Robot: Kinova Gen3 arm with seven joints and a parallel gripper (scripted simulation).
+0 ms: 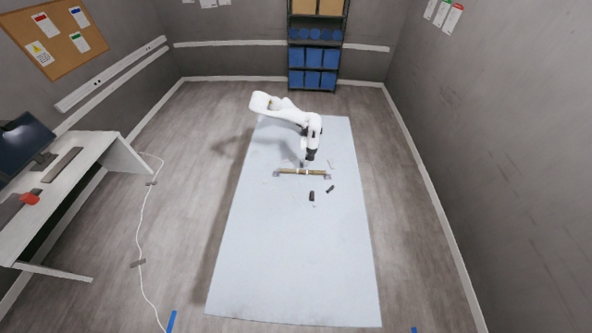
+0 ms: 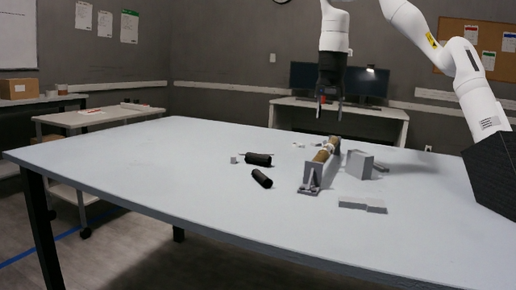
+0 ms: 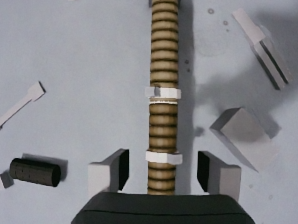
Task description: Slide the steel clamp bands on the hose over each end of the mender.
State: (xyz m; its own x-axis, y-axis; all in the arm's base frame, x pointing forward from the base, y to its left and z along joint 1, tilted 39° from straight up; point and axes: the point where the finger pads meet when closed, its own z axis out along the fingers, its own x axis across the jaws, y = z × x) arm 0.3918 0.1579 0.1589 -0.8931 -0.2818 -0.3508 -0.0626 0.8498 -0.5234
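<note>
A tan ribbed hose [image 3: 164, 63] [image 2: 323, 153] [image 1: 302, 171] lies straight in a grey cradle with end brackets [image 2: 312, 176]. Two pale steel clamp bands sit on it: one band [image 3: 164, 92] near the middle of the hose, the other band [image 3: 164, 157] closer to my wrist, level with my fingers. In the exterior view the bands show as a light ring [image 2: 330, 147] on the hose. My gripper [image 3: 163, 164] [image 2: 328, 113] [image 1: 306, 163] is open and empty. It hangs above the hose with a finger on each side. The mender inside is hidden.
Two black cylinders [image 2: 258, 159] [image 2: 262, 178] [image 3: 36, 169] lie on the table left of the hose. A grey block [image 2: 359, 163] [image 3: 240, 125] and flat grey plates [image 2: 363, 204] lie to its right. The arm's dark base [image 2: 493, 175] stands at far right.
</note>
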